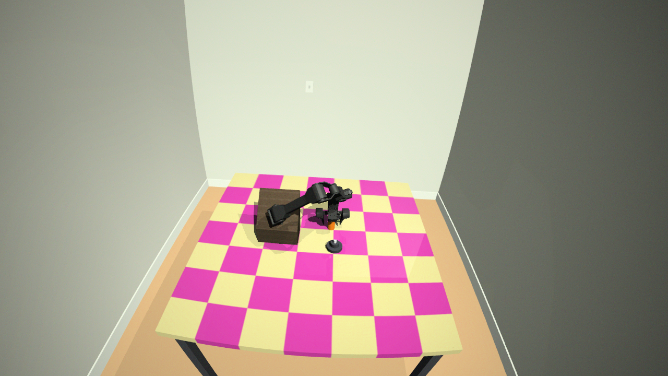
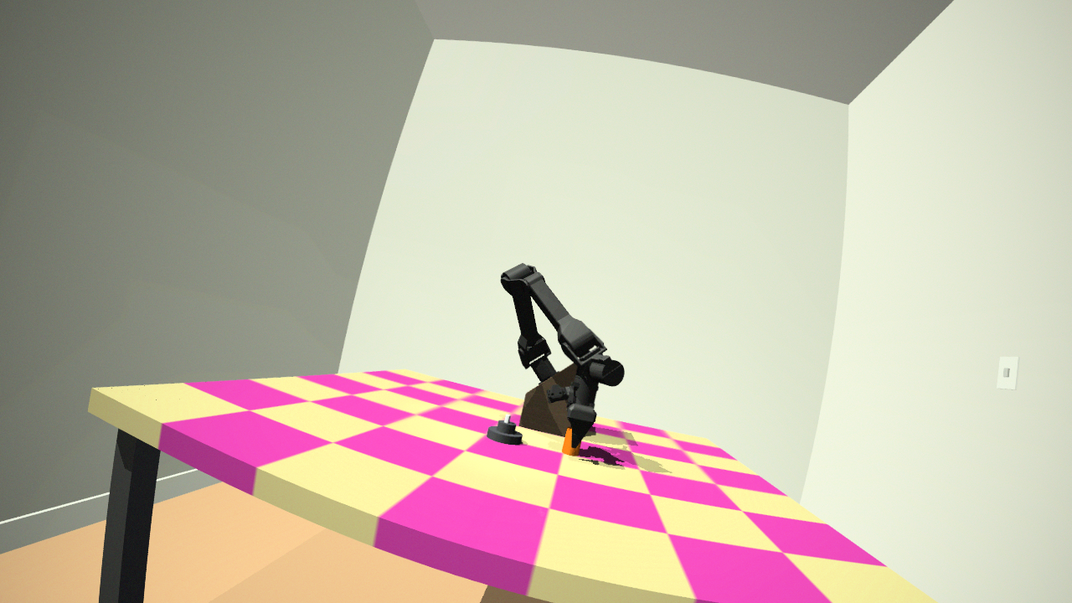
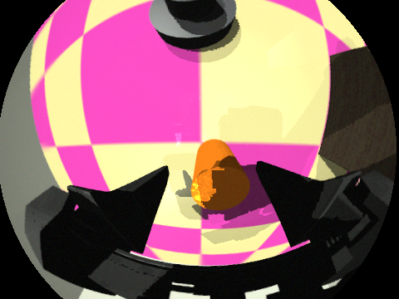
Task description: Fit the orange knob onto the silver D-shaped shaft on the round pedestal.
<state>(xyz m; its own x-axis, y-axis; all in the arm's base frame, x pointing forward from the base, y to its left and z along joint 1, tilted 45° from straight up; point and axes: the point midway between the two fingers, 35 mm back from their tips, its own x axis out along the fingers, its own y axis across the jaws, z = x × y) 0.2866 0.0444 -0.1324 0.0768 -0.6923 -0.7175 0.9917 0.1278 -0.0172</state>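
Note:
The orange knob [image 1: 331, 226] [image 2: 568, 443] [image 3: 214, 154] stands upright on the table, with its hole underneath hidden. My gripper [image 1: 333, 223] [image 2: 575, 440] [image 3: 213, 168] is open and points down over the knob. In the wrist view its two dark fingertips are on either side of the knob, with a gap on each side. The dark round pedestal [image 1: 334, 247] [image 2: 503, 435] [image 3: 194, 41] stands a short way from the knob. Its silver shaft [image 1: 334, 241] [image 2: 507, 419] is bare in the top and exterior views and cut off in the wrist view; the direction of its flat side cannot be made out.
A dark wooden block [image 1: 279, 198] [image 2: 541, 414] [image 3: 359, 89] is beside the knob and pedestal, to their left in the top view. The arm reaches over from the block's side. The table [image 1: 310, 294] [image 2: 491, 491] has pink and yellow checks.

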